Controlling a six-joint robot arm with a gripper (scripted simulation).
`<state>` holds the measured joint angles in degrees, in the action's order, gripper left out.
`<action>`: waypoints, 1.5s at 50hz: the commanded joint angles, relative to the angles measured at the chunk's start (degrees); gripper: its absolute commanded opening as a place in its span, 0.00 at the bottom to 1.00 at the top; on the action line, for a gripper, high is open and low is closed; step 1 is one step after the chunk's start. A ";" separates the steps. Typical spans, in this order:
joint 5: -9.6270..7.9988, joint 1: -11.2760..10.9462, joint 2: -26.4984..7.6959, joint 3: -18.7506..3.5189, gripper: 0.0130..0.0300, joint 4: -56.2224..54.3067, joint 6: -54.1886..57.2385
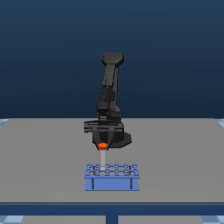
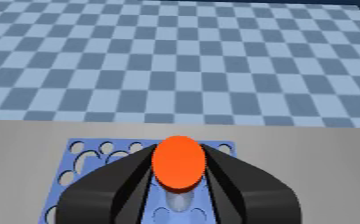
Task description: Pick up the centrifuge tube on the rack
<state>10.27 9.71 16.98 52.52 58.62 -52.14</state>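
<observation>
The centrifuge tube (image 1: 102,157) is a slim pale tube with an orange-red cap (image 2: 178,162). It hangs upright just above the blue rack (image 1: 112,176), over the part of the rack toward the exterior view's left. My gripper (image 1: 102,145) is shut on the tube just under its cap. In the wrist view the two black fingers (image 2: 123,182) press in from both sides of the cap, and the rack's round holes (image 2: 83,150) show below them. The tube's tapered tip looks level with the rack's top grid; I cannot tell whether it has cleared the hole.
The rack stands near the front edge of a grey table (image 1: 45,160), with two dark posts (image 1: 93,184) on its front face. The black arm (image 1: 111,95) rises behind it. A blue checkered floor (image 2: 176,60) lies beyond the table.
</observation>
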 commanded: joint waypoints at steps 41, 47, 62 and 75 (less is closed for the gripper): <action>-1.78 0.00 3.50 -3.18 0.00 41.79 -43.49; -1.62 0.00 3.83 -3.54 0.00 46.32 -48.08; -0.75 0.00 4.88 -4.82 0.00 59.90 -61.82; 0.40 0.00 5.76 -6.03 0.00 69.69 -71.77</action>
<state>10.12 9.71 22.57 46.75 126.38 -120.71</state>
